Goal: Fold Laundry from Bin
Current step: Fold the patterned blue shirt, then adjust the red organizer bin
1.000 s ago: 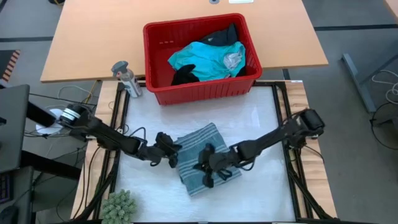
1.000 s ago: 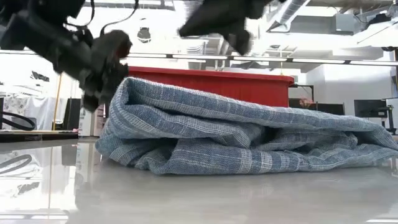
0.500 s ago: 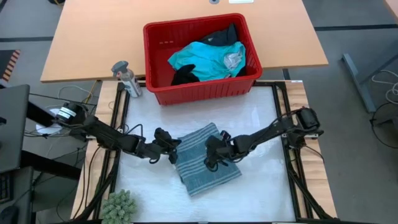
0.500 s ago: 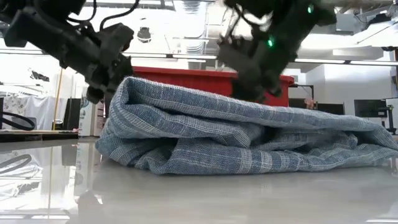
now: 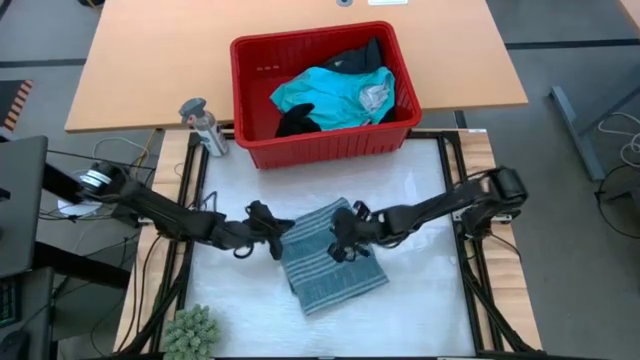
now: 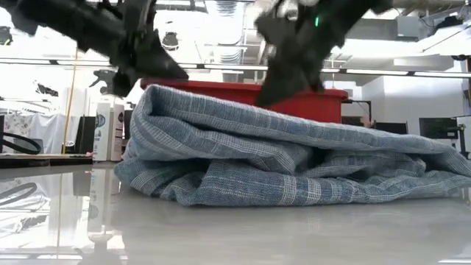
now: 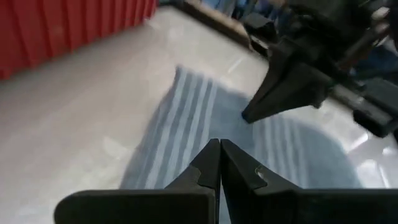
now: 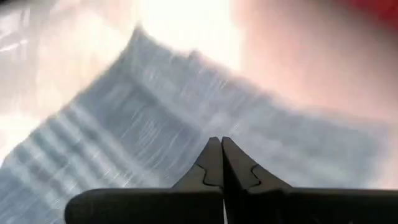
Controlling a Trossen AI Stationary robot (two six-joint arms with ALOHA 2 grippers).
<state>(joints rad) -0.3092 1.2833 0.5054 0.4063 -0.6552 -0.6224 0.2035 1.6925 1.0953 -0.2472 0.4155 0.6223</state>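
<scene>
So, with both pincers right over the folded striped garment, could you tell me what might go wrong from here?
1. The left pincer and right pincer, both shut and empty, sit over the striped garment; sliding along it could drag the fold open.
2. The two pincers are close together, so a move inward may make them collide.
3. The fold looks loose and bulky in the low view, so it may slump.

Red bin (image 5: pixel 325 140), blue-grey striped cloth (image 5: pixel 330 262)

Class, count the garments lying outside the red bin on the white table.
1: the blue-grey striped garment, folded on the mat between both grippers. The rest sit inside the bin; some may be hidden.
</scene>
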